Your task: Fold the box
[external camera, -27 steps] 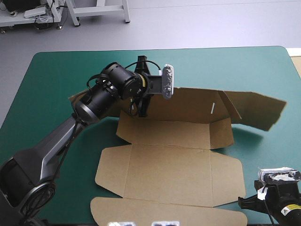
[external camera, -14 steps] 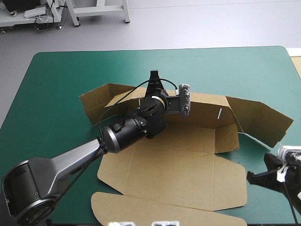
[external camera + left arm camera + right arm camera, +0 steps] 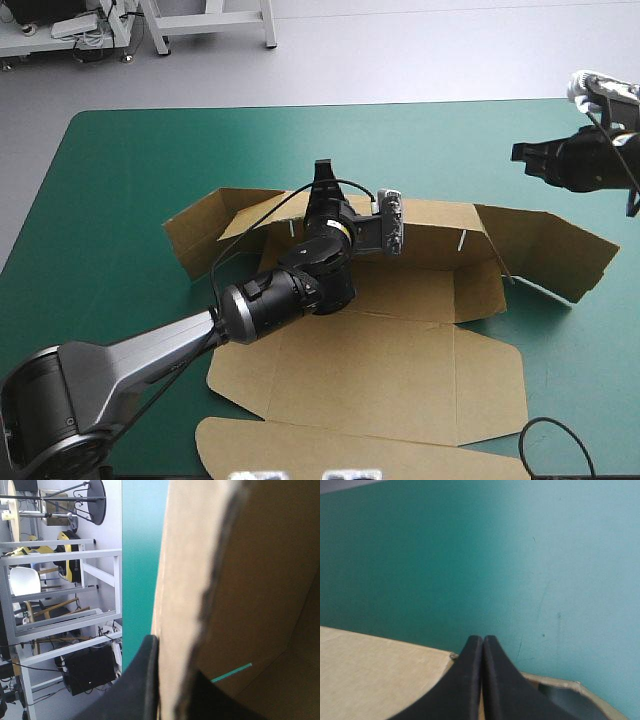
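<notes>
High view: right arm [image 3: 585,160] has swung to the worktop's [image 3: 130,170] far-right corner, jaws pressed together; left jaws keep pinching the box's [image 3: 370,370] raised far wall, so the side flap is probably next.

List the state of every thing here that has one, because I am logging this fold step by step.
box: open, with its base and near lid flat on the teal-green cover, its far wall raised and its end flaps angled.
left gripper: shut on the box, clamping the far wall's top edge.
right gripper: shut, holding nothing, raised clear of the box near the far right corner.
</notes>
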